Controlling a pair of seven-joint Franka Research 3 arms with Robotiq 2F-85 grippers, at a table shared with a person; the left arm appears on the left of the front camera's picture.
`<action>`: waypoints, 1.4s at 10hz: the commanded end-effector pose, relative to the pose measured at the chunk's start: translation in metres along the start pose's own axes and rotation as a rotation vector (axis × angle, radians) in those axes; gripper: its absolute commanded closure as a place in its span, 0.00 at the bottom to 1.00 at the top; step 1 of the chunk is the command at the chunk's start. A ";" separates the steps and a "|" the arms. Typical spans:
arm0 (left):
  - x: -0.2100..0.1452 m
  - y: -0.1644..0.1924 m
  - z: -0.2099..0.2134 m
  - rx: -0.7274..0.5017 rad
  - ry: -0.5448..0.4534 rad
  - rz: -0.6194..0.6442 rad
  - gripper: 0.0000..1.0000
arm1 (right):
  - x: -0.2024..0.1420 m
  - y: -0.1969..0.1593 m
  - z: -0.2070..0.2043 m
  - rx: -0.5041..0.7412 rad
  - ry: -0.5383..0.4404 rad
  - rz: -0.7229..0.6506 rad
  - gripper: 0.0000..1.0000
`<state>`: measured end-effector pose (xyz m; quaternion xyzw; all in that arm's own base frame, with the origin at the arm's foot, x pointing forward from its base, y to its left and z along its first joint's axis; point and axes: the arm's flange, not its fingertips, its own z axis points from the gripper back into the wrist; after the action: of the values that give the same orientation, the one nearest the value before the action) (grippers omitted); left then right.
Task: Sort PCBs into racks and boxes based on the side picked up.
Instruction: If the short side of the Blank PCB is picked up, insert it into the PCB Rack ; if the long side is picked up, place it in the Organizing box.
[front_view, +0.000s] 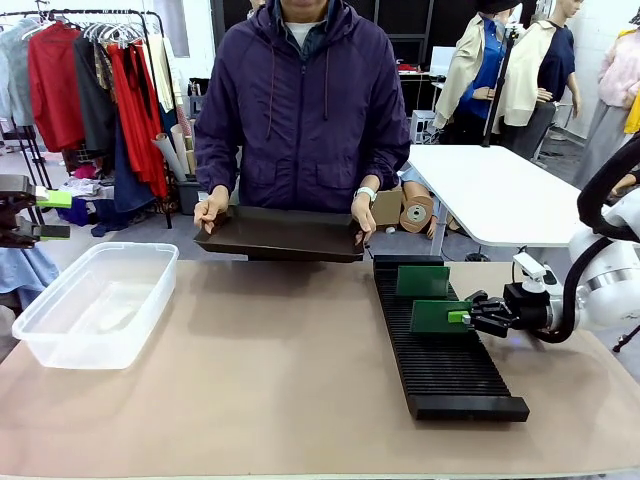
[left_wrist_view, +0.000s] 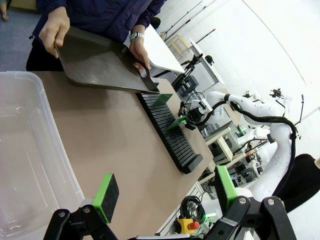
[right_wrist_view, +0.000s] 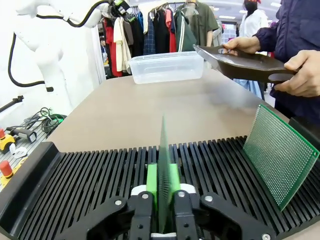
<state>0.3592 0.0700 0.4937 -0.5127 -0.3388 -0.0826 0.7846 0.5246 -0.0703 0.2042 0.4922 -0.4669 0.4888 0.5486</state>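
A PCB (front_view: 438, 316) stands on edge in a slot of the long black rack (front_view: 440, 372), and my right gripper (front_view: 462, 317) is shut on its right end. In the right wrist view that PCB (right_wrist_view: 163, 150) is edge-on between the green pads (right_wrist_view: 151, 181), down in the rack (right_wrist_view: 90, 175). A second PCB (front_view: 422, 281) leans in slots farther back, its dotted face (right_wrist_view: 279, 152) showing. At the table's left stands the clear box (front_view: 95, 300), with nothing in it. My left gripper (left_wrist_view: 165, 192) hangs open above the box's (left_wrist_view: 25, 145) left side.
Across the table a person holds a dark brown tray (front_view: 280, 235) by both ends, tilted, just above the far edge. A white table (front_view: 500, 190) stands behind on the right. Bare tan tabletop (front_view: 270, 350) lies between the box and the rack.
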 end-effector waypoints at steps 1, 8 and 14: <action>0.000 -0.001 0.001 -0.012 -0.006 -0.001 0.00 | 0.010 -0.007 -0.004 -0.043 -0.025 0.003 0.41; 0.000 -0.001 0.001 -0.012 -0.006 -0.001 0.00 | 0.031 -0.010 -0.004 -0.061 -0.037 -0.036 0.00; 0.000 -0.001 0.001 -0.012 -0.006 -0.001 0.00 | 0.022 -0.009 0.001 -0.046 -0.033 -0.008 0.00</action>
<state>0.3592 0.0700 0.4937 -0.5127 -0.3388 -0.0826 0.7846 0.5342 -0.0708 0.2213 0.4929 -0.4820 0.4645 0.5559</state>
